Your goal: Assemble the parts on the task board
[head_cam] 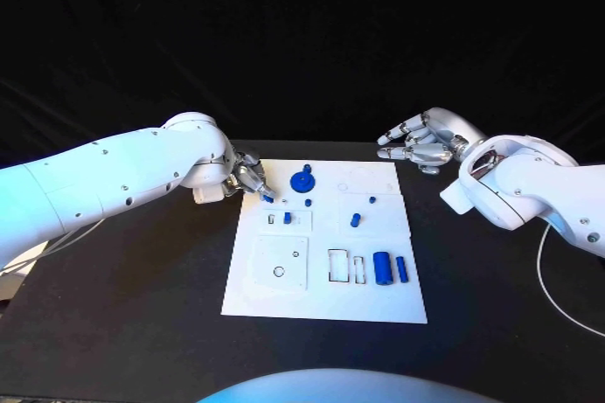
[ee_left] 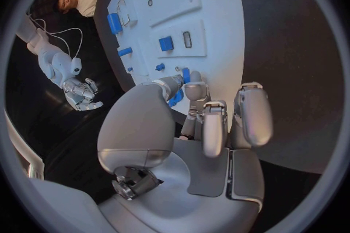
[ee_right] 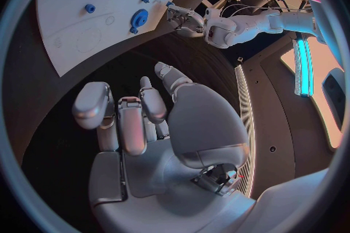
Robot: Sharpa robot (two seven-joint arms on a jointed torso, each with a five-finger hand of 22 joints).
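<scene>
The white task board (head_cam: 325, 285) lies mid-table. On its far part sit a blue gear (head_cam: 302, 180) and several small blue pegs, such as one (head_cam: 356, 218); two blue cylinders (head_cam: 382, 267) lie near its right edge. My left hand (head_cam: 248, 180) is at the board's far left corner and pinches a small blue peg (head_cam: 267, 198) between thumb and a finger; the left wrist view shows the peg (ee_left: 186, 75) at the fingertips of that hand (ee_left: 204, 122). My right hand (head_cam: 422, 142) hovers off the far right corner, fingers loosely bent, holding nothing; the right wrist view shows this hand (ee_right: 146, 122) empty.
Bare black table (head_cam: 126, 316) surrounds the board. A white cable (head_cam: 545, 272) runs along the right side under my right arm. The board has empty rectangular slots (head_cam: 340, 265) and a recessed plate (head_cam: 280, 261) in its near half.
</scene>
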